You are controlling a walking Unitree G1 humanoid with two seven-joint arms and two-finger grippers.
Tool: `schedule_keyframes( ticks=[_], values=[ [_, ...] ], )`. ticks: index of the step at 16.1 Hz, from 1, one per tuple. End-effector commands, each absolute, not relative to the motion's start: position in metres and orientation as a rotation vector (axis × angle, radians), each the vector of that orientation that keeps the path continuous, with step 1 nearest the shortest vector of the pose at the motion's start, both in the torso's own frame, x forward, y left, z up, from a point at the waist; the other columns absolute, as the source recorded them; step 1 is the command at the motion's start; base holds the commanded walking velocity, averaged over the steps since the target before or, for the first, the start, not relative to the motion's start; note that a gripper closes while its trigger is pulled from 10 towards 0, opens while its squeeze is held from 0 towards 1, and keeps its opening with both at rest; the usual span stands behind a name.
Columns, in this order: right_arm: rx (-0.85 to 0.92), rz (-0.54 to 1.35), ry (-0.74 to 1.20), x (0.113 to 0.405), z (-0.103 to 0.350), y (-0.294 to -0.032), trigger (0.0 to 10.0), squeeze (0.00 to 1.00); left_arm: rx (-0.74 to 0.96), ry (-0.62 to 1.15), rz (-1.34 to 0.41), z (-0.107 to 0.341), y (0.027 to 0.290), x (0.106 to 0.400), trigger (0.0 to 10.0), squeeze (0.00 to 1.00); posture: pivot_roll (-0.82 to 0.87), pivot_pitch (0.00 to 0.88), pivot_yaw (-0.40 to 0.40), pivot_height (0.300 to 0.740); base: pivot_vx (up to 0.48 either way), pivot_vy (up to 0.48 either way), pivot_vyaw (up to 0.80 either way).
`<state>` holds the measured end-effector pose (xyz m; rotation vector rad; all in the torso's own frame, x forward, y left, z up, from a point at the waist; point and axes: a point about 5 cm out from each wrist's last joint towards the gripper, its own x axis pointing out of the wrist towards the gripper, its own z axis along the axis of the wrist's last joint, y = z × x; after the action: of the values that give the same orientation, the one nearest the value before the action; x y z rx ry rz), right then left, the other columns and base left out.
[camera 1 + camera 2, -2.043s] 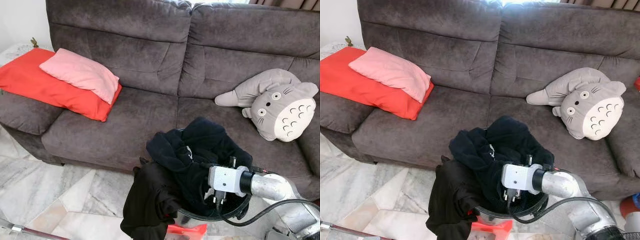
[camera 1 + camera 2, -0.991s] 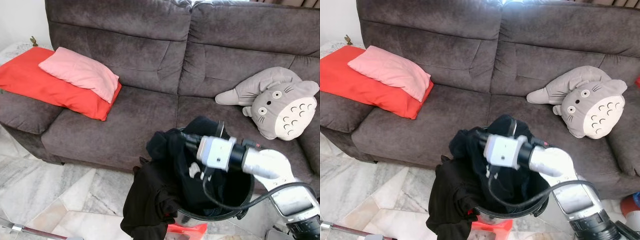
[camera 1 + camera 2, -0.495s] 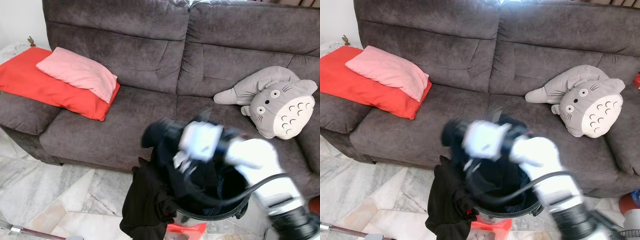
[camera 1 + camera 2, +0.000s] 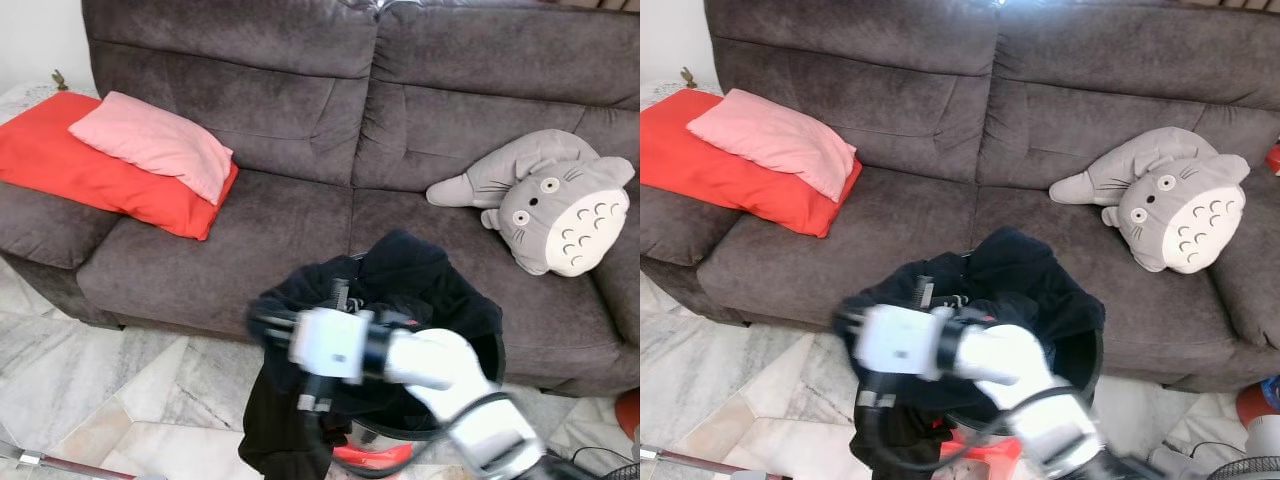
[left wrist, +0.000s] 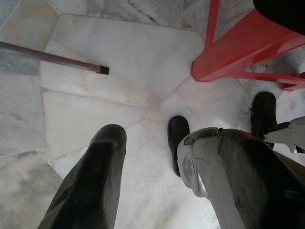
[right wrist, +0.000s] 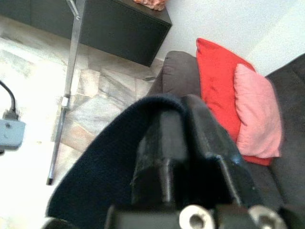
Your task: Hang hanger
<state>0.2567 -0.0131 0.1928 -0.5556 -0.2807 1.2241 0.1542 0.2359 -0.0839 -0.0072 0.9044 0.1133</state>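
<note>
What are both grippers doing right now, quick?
Left gripper: jaws open, holding nothing, hanging above the floor.
Right gripper: jaws shut on the dark garment, over the basket.

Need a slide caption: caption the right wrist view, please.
Right gripper shut on dark garment, red pillow beyond.

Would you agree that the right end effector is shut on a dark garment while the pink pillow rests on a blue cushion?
Not quite: the cushion under the pink pillow is red, not blue, as the left eye view shows. The right end effector is indeed shut on the dark garment.
</note>
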Motion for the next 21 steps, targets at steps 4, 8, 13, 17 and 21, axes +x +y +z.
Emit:
schedule_keyframes(
  ticks=[4,8,13,17,21],
  values=[
    [-0.501,1.167,-0.222,0.258,0.191,0.021,0.0,0.0,-0.024,0.956,0.121,-0.089,0.238,0.142,10.0,0.0,-0.11,0.161,-0.034,0.74,0.0,0.0,0.0],
    [-0.528,1.097,-0.1,0.264,0.181,0.022,10.0,0.0,-0.032,0.964,0.117,-0.089,0.239,0.142,10.0,0.0,-0.11,0.163,-0.041,0.74,0.0,0.0,0.0],
    [-0.405,1.032,-0.061,0.257,0.199,0.019,10.0,1.0,-0.037,0.974,0.096,-0.09,0.228,0.147,10.0,0.0,-0.13,0.166,-0.04,0.74,0.0,0.0,0.0],
    [-0.316,1.029,-0.075,0.243,0.211,0.014,10.0,1.0,-0.038,0.954,0.076,-0.087,0.218,0.161,10.0,0.0,-0.14,0.168,-0.037,0.74,0.0,0.0,0.0],
    [-0.25,0.973,-0.087,0.236,0.226,0.003,10.0,1.0,-0.04,0.956,0.059,-0.088,0.209,0.164,10.0,0.0,-0.15,0.166,-0.035,0.74,0.0,0.0,0.0]
  ],
)
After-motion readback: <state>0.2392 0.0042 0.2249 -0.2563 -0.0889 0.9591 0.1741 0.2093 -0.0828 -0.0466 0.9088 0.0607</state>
